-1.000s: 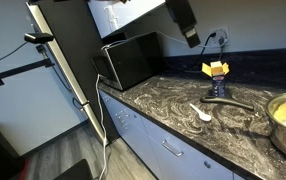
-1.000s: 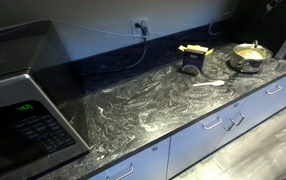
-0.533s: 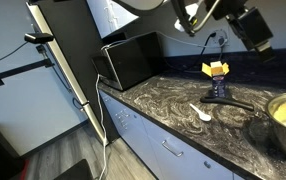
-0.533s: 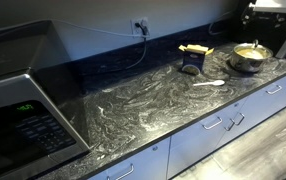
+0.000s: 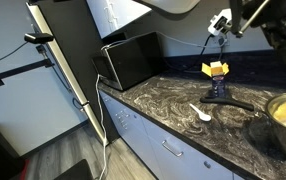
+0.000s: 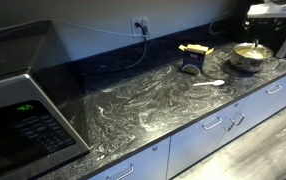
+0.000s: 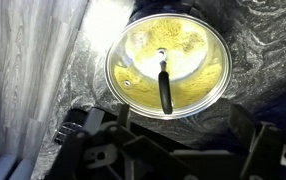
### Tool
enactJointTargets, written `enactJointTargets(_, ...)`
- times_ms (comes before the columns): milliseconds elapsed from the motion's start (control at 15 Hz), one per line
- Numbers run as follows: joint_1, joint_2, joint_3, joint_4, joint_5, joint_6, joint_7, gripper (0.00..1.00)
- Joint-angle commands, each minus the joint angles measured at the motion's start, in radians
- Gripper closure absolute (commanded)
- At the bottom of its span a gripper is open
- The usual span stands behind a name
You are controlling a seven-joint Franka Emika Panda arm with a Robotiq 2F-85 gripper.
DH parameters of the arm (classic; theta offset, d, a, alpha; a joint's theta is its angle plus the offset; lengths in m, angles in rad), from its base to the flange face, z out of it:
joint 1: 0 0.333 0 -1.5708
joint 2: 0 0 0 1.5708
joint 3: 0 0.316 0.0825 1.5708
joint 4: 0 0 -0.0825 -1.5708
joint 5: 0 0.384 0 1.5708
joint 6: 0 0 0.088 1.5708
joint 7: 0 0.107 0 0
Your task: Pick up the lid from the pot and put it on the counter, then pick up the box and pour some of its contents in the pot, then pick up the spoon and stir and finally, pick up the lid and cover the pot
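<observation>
The robot's hand [image 7: 175, 128] hangs, fingers apart and empty, directly above the glass lid [image 7: 166, 62], which covers the steel pot [image 7: 113, 85] on the marbled desk [image 7: 263, 40], seemingly lined up so its fingers can straddle the lid's dark handle [image 7: 164, 92].

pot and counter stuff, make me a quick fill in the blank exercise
1. The lid rests ____ the pot.
2. The spoon lying on the counter is ____ in colour.
3. The box is coloured ____.
Missing words: on; white; yellow.
</observation>
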Motion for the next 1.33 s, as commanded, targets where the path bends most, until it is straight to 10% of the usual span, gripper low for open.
enactJointTargets(0, -0.018, 0.052, -0.016, 0.074, 0.089, -0.039, -0.084, 0.00)
enactJointTargets(533, -0.049, 0.119, -0.029, 0.119, 0.223, -0.028, -0.145, 0.00)
enactJointTargets(1267, -0.047, 0.137, -0.032, 0.127, 0.237, -0.021, -0.149, 0.95)
